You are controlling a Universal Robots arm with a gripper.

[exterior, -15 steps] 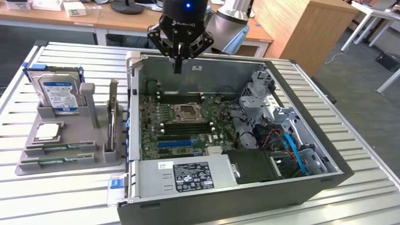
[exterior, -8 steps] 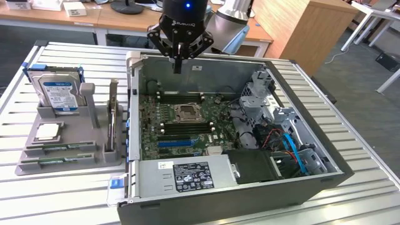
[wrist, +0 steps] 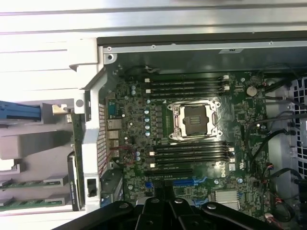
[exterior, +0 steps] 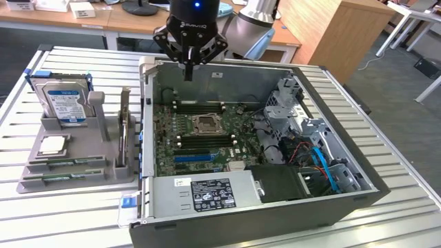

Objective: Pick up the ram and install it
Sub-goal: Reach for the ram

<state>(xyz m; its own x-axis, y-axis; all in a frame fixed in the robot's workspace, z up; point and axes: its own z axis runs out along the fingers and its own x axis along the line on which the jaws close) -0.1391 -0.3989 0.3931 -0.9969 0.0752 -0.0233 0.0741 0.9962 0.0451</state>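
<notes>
Two ram sticks (exterior: 65,163) (exterior: 61,177) lie flat in slots at the front of a grey holder, left of the open computer case in the exterior view. In the wrist view the same ram sticks (wrist: 33,183) (wrist: 29,204) lie beside the case wall. My gripper (exterior: 187,72) hangs shut above the middle of the motherboard and well away from the sticks. Nothing is between its fingers. In the wrist view the gripper (wrist: 164,191) points down at the board. Long black memory slots (wrist: 187,86) (wrist: 192,153) lie on both sides of the CPU socket (wrist: 194,120).
The grey holder (exterior: 103,165) also carries an upright hard drive (exterior: 65,101), a CPU chip (exterior: 53,145) and a tall expansion card (exterior: 124,129). The case (exterior: 310,201) holds a power supply (exterior: 206,194), drive cages and cables on the exterior view's right. Desks stand behind.
</notes>
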